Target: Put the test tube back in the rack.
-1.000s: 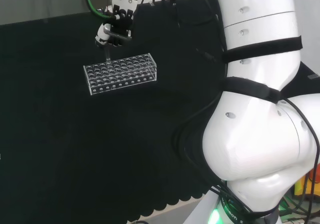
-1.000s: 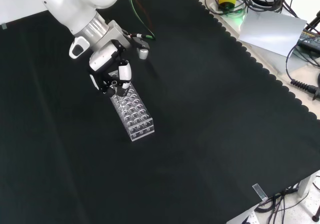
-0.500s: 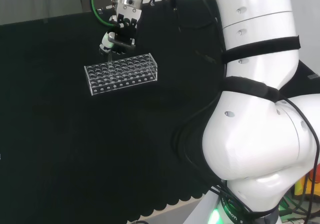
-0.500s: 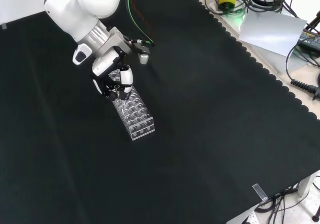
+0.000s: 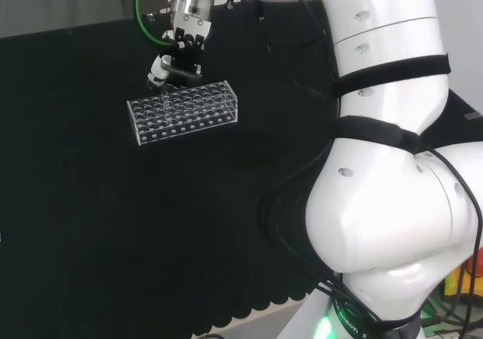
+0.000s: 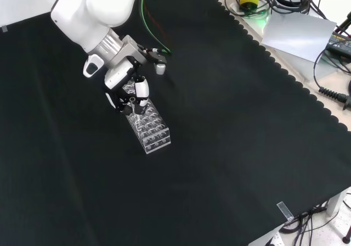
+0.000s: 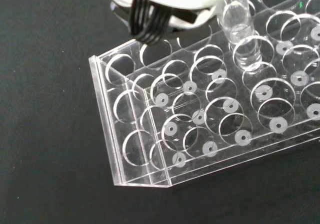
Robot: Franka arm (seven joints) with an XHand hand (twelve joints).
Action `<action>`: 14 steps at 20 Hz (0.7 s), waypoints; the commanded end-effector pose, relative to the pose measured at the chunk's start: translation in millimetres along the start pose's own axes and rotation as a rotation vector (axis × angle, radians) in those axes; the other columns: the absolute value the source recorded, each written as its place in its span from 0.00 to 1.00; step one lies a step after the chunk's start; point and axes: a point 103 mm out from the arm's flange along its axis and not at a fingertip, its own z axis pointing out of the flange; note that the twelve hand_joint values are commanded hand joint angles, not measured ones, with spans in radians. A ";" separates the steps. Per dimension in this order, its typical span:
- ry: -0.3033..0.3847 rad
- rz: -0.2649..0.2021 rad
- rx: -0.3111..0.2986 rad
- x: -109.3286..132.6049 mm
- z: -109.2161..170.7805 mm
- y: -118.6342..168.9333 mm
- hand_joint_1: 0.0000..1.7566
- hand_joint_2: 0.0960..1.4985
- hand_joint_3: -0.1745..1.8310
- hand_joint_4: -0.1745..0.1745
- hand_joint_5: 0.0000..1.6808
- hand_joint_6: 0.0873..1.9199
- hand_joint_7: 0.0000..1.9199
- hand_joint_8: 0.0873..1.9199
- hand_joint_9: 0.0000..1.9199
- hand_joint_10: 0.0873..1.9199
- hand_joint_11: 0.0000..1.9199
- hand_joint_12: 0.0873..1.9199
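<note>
- The robot hand point(image 6: 130, 95) has its fingers curled around a clear test tube point(image 7: 239, 29) and holds it upright.
- The hand is over the far end of the clear rack point(image 5: 183, 111) on the black desk point(image 6: 230, 125).
- A second ago the hand sat more to the left in the head view. Now it has slid a little along the rack.
- In the wrist view, the tube's round bottom is just over a hole, maybe a bit inside it.
- I think the tube must go straight down next.
</note>
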 end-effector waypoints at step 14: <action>0.096 -0.062 0.154 2.5 -22.4 -17.4 0.64 0.34 0.50 0.17 0.45 0.39 0.47 0.45 0.48 0.40 0.20 0.76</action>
